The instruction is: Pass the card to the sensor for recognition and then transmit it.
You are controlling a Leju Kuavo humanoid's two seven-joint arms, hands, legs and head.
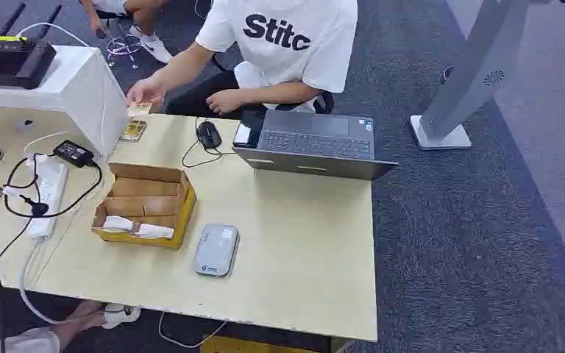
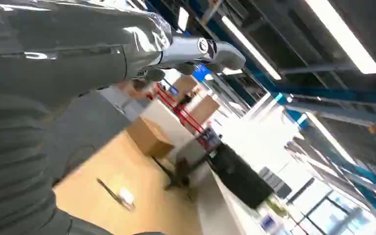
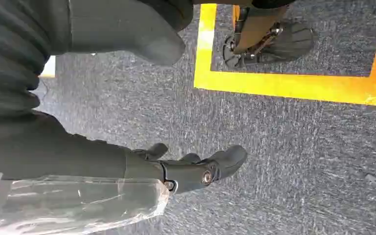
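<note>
A person in a white T-shirt sits at the far side of the table and holds a pale card [image 1: 140, 109] at the table's back edge. A second card [image 1: 133, 130] lies flat just in front of it. The grey flat sensor [image 1: 215, 250] rests on the tabletop, to the right of an open cardboard box [image 1: 146, 204]. My left hand [image 2: 176, 51] is raised beside the table with its fingers apart and nothing in it. My right hand [image 3: 186, 171] hangs over the grey carpet, fingers loosely spread and holding nothing.
An open laptop [image 1: 315, 143] and a black mouse [image 1: 208, 134] sit at the back of the table [image 1: 301, 257]. A power strip [image 1: 48, 195] with cables lies at the left, beside a white cabinet [image 1: 66, 95]. A yellow floor line [image 3: 284, 83] runs below my right hand.
</note>
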